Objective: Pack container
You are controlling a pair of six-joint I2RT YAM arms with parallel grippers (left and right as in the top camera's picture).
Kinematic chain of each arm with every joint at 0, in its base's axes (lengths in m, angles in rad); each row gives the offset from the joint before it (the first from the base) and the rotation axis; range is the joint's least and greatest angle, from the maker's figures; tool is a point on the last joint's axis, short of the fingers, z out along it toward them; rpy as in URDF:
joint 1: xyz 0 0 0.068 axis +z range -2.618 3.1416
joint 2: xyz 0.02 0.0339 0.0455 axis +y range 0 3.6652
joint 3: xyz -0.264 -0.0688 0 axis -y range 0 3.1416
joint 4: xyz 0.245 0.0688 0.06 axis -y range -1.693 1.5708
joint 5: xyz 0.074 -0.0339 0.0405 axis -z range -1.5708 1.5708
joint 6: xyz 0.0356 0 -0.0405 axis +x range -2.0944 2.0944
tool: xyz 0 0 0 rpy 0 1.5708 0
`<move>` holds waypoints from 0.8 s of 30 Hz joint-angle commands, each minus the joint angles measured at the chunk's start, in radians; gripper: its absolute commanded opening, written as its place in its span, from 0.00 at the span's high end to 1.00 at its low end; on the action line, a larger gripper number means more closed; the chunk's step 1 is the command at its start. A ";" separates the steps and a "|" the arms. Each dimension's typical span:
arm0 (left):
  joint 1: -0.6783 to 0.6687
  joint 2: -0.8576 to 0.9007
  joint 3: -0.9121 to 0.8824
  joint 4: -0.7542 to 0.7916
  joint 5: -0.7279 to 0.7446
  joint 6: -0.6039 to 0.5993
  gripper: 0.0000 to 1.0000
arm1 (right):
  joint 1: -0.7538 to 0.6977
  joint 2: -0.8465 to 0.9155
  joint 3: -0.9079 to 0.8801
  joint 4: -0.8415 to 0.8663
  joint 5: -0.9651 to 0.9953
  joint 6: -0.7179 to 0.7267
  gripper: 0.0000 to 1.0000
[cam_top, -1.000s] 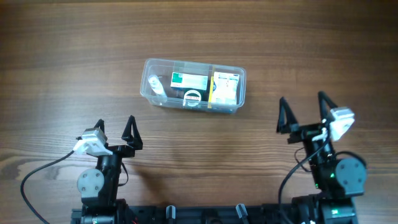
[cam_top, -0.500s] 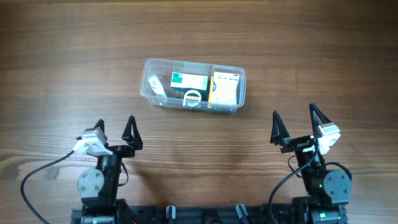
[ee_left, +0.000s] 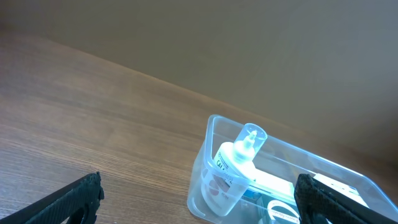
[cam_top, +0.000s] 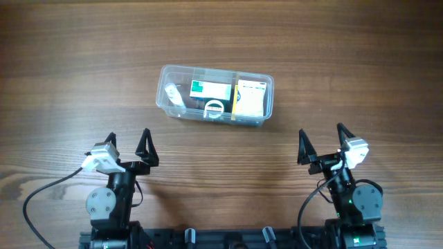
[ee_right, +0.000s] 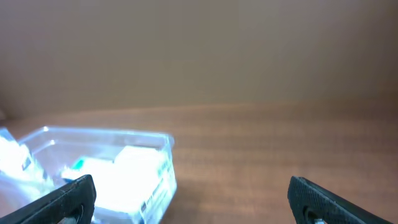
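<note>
The container (cam_top: 270,104), a clear rectangular tub, lies on the wooden table at centre back. Inside it are a small white bottle with a clear cap (cam_top: 173,95) at the left end, a green and white box (cam_top: 210,88), a white ring-shaped item (cam_top: 215,108) and a yellow and white box (cam_top: 250,98) at the right end. My left gripper (cam_top: 128,136) is open and empty, near and left of the tub. My right gripper (cam_top: 321,131) is open and empty, near and right of it. The left wrist view shows the tub's rim (ee_left: 298,152) and the bottle (ee_left: 239,158) ahead of the left gripper (ee_left: 199,179). The right wrist view shows the tub (ee_right: 106,134) blurred at lower left, beyond the right gripper (ee_right: 191,181).
Bare wooden tabletop (cam_top: 83,55) surrounds the tub on all sides. Both arm bases (cam_top: 111,207) stand at the near edge, with a black cable (cam_top: 41,197) looping at the near left.
My right arm has drawn back towards the near edge and slightly left, still open. The left arm and the tub's contents have not moved.
</note>
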 commanded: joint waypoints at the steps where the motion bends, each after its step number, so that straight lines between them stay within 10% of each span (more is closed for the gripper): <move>1: 0.008 -0.007 -0.005 -0.007 -0.010 -0.002 0.00 | -0.003 -0.037 -0.002 -0.005 -0.005 -0.021 0.00; 24: 0.008 -0.007 -0.005 -0.007 -0.010 -0.002 0.00 | -0.020 -0.024 -0.002 -0.005 -0.005 -0.020 0.00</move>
